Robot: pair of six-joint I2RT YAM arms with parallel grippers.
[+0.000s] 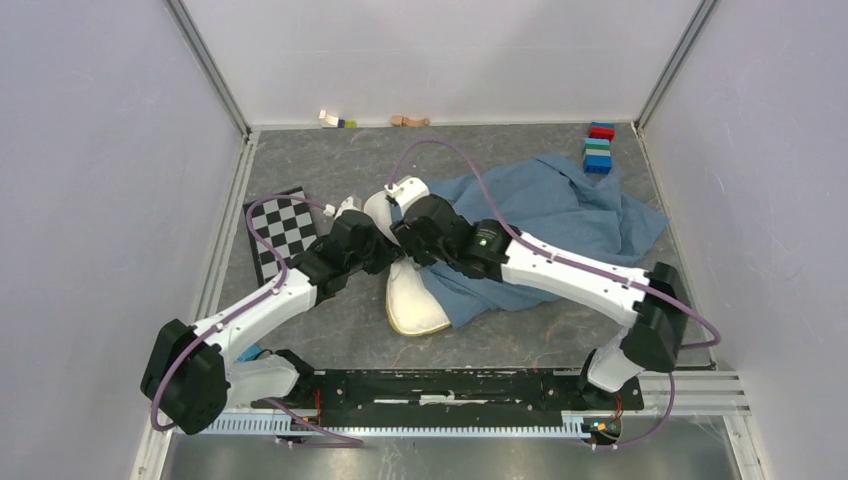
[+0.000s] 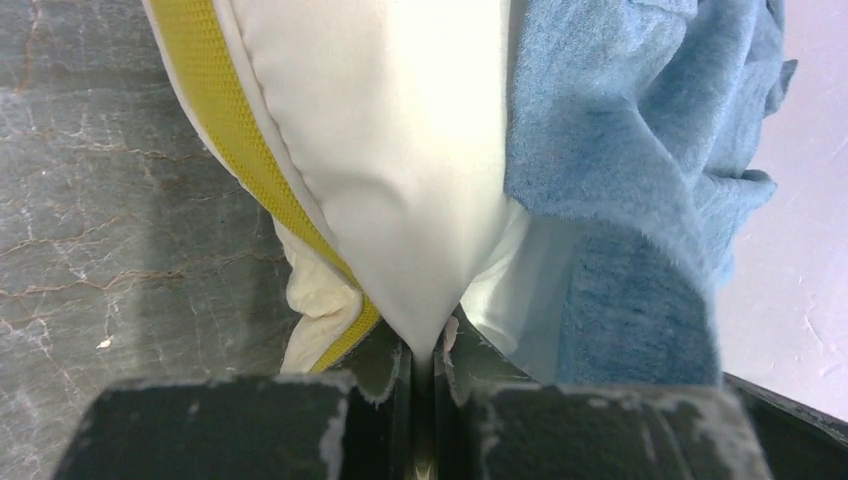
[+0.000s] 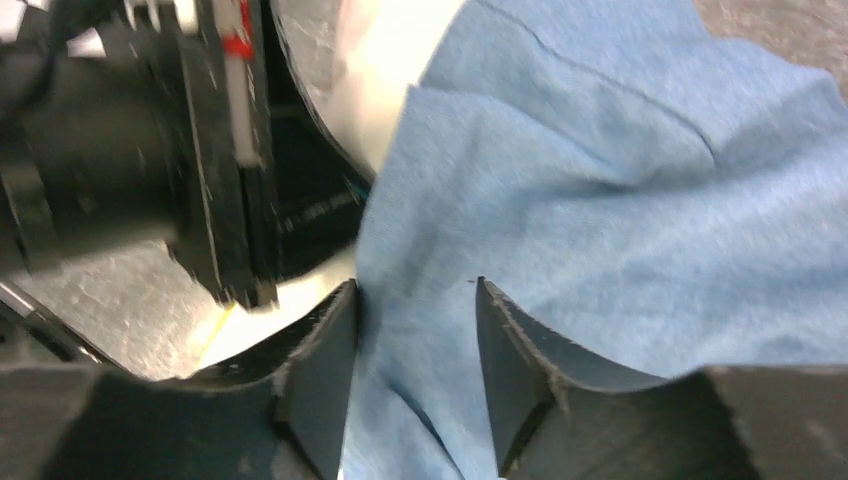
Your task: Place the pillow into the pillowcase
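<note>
one pillow (image 1: pixel 415 300); one pillowcase (image 1: pixel 560 215)

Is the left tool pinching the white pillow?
Touching. The left wrist view shows the left tool closed tight on a fold of the pillow, its white cloth squeezed between the jaws.

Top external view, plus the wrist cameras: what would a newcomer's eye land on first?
Mid-table lies the cream-white pillow, partly overlapped by the dusty-blue pillowcase spread to its right. The left gripper is shut on a pinch of the pillow's white fabric near its yellow band, while the right gripper has its jaws apart around a fold of pillowcase. A checkerboard lies to the left of them.
</note>
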